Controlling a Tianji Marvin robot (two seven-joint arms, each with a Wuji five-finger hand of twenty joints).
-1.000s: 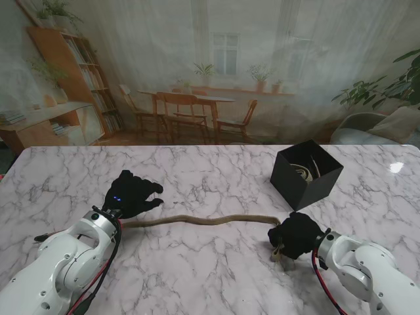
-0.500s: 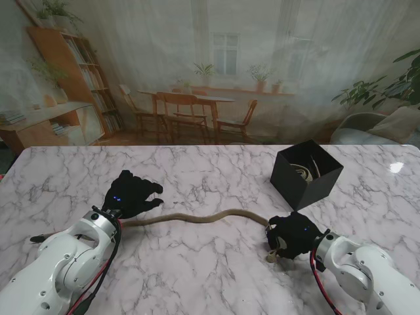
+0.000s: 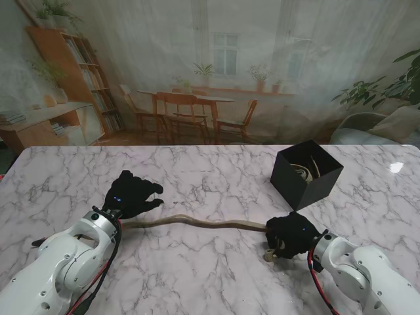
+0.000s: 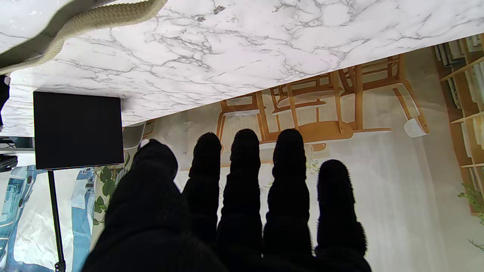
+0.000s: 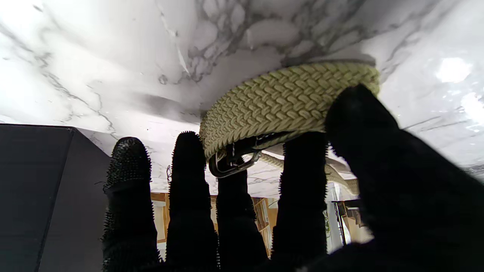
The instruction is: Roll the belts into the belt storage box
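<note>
Right robot hand (image 3: 289,235) crept left — pinching belt (image 3: 197,222) coil | left robot hand (image 3: 133,193) spread — empty

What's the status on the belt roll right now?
Right hand shut on belt at buckle end. Left hand open, beside belt's far end. Box holds one rolled belt. Nothing in the way.

Tan braided belt (image 3: 197,222), black box (image 3: 306,174), grey-veined white marble table (image 3: 216,275).

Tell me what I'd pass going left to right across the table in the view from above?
Left hand → tan woven belt stretched across the marble → right hand, closed on the belt's rolled end → black box, slightly farther back, with a coiled belt already inside.
</note>
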